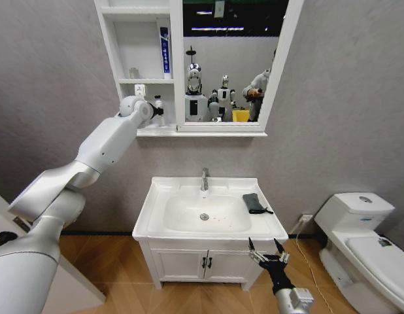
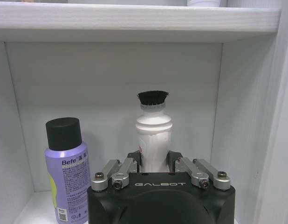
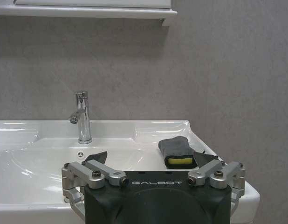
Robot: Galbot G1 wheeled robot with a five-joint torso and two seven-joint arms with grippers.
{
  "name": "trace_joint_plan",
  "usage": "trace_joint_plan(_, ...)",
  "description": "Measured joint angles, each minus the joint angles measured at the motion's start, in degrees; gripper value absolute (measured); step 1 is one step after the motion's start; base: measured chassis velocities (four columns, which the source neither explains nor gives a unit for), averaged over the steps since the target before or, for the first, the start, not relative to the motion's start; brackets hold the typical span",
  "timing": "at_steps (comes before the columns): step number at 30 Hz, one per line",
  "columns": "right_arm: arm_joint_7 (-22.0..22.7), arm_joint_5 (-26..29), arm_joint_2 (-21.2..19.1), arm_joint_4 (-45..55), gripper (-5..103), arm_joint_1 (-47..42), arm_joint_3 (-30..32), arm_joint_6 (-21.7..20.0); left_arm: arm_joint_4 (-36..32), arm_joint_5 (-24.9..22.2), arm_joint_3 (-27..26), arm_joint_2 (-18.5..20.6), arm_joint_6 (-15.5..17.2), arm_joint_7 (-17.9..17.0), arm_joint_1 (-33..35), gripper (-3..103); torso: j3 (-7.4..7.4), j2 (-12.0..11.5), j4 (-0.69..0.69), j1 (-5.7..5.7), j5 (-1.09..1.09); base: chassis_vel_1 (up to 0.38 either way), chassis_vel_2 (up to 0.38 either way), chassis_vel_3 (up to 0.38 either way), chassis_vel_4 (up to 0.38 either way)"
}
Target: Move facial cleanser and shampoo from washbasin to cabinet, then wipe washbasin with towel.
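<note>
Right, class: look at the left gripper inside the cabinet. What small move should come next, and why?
Probably open the left gripper and draw it back. It grips the white bottle, which stands upright in the cabinet beside the purple bottle. The towel lies on the basin, the open right gripper waiting before it.

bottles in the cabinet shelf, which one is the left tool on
The white bottle with the black bristly cap, between the left tool's fingers. The purple bottle with the smooth black cap stands apart beside it.
</note>
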Motion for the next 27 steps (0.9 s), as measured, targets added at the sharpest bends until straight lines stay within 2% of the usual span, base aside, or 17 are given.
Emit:
trace_joint_plan(2, 0.0, 0.0, 0.0, -0.1, 100, 0.0, 0.1, 0.1, -0.7, 0.1, 0.0, 0.4, 0.3, 0.4, 0.5, 36, 0.0, 0.0, -0.01, 0.0, 0.0, 0.0, 0.0, 0.0, 0.0)
trace_joint_plan(3, 0.0, 0.0, 0.0, -0.1, 100, 0.0, 0.1, 0.1, -0.7, 0.1, 0.0, 0.4, 0.3, 0.4, 0.5, 36, 0.0, 0.0, -0.01, 0.0, 0.0, 0.0, 0.0, 0.0, 0.0)
trace_joint_plan(5, 0.0, 0.0, 0.0, 0.0, 100, 0.0, 0.1, 0.1, -1.7, -0.5, 0.0, 1.1, 0.7, 0.3, 1.1, 47, 0.0, 0.0, 0.0, 0.0, 0.0, 0.0, 0.0, 0.0, 0.0)
trace_joint_plan(6, 0.0, 0.0, 0.0, 0.0, 100, 0.0, 0.1, 0.1, -1.7, -0.5, 0.0, 1.1, 0.7, 0.3, 1.1, 47, 0.0, 0.0, 0.0, 0.0, 0.0, 0.0, 0.0, 0.0, 0.0)
trace_joint_plan(8, 0.0, 0.0, 0.0, -0.1, 100, 0.0, 0.1, 0.2, -2.7, -1.0, 0.0, 1.8, 0.9, 0.2, 1.6, 58, 0.0, 0.0, 0.0, 0.0, 0.0, 0.0, 0.0, 0.0, 0.0)
trace_joint_plan(9, 0.0, 0.0, 0.0, -0.1, 100, 0.0, 0.1, 0.2, -2.7, -1.0, 0.0, 1.8, 0.9, 0.2, 1.6, 58, 0.0, 0.0, 0.0, 0.0, 0.0, 0.0, 0.0, 0.0, 0.0)
trace_joint_plan(10, 0.0, 0.0, 0.0, -0.2, 100, 0.0, 0.1, 0.2, -3.4, -1.2, 0.1, 2.4, 1.0, 0.1, 1.9, 64, 0.0, 0.0, 0.0, 0.0, 0.0, 0.0, 0.0, 0.0, 0.0)
trace_joint_plan(12, 0.0, 0.0, 0.0, -0.2, 100, 0.1, 0.1, 0.2, -3.8, -1.2, 0.2, 2.7, 1.1, 0.1, 2.0, 64, 0.0, 0.0, 0.0, 0.0, 0.0, 0.0, 0.0, 0.0, 0.0)
trace_joint_plan(13, -0.1, 0.0, 0.0, -0.3, 100, 0.1, 0.1, 0.2, -4.4, -1.3, 0.2, 3.2, 1.1, 0.0, 2.3, 75, 0.0, 0.0, 0.0, 0.0, -0.01, 0.0, 0.0, 0.0, 0.0)
trace_joint_plan(15, -0.1, 0.0, -0.1, -0.2, 100, 0.2, 0.0, 0.2, -7.0, -1.6, 0.2, 4.7, 1.1, -0.6, 3.3, 85, 0.0, 0.0, -0.01, 0.0, 0.0, 0.0, 0.0, 0.0, 0.0)
trace_joint_plan(16, -0.1, 0.0, -0.1, -0.2, 100, 0.2, 0.0, 0.2, -7.0, -1.6, 0.2, 4.7, 1.1, -0.6, 3.3, 85, 0.0, 0.0, -0.01, 0.0, 0.0, 0.0, 0.0, 0.0, 0.0)
trace_joint_plan(18, -0.1, 0.1, -0.2, -0.1, 100, 0.2, 0.0, 0.2, -13.5, -1.8, -0.1, 8.3, 0.0, -0.7, 5.6, 95, 0.0, 0.0, -0.02, 0.01, 0.01, 0.0, 0.0, 0.0, 0.0)
trace_joint_plan(19, -0.1, 0.1, -0.2, -0.1, 100, 0.2, 0.0, 0.2, -13.5, -1.8, -0.1, 8.3, 0.0, -0.7, 5.6, 95, 0.0, 0.0, -0.02, 0.01, 0.01, 0.0, 0.0, 0.0, 0.0)
trace_joint_plan(20, -0.1, 0.1, -0.2, 0.0, 100, 0.2, 0.1, 0.2, -17.5, -2.1, -0.4, 10.5, -0.8, -0.5, 7.1, 98, 0.0, 0.0, -0.02, 0.0, 0.0, 0.0, 0.0, 0.0, 0.0)
trace_joint_plan(22, -0.5, 0.6, -0.1, -0.1, 100, 0.0, 0.2, 0.9, -28.9, -2.6, -2.3, 17.7, -3.7, -0.3, 12.7, 100, -0.01, 0.0, -0.02, 0.0, 0.0, 0.0, 0.0, 0.0, 0.0)
trace_joint_plan(23, -0.5, 0.6, -0.1, -0.1, 100, 0.0, 0.2, 0.9, -28.9, -2.6, -2.3, 17.7, -3.7, -0.3, 12.7, 100, -0.01, 0.0, -0.02, 0.0, 0.0, 0.0, 0.0, 0.0, 0.0)
trace_joint_plan(27, -0.8, 0.6, 0.4, -0.3, 100, 0.0, -0.1, 1.7, -45.6, -2.4, -8.3, 29.4, -8.7, 0.8, 27.6, 100, -0.01, 0.0, 0.02, 0.0, -0.04, 0.0, 0.0, 0.0, 0.0)
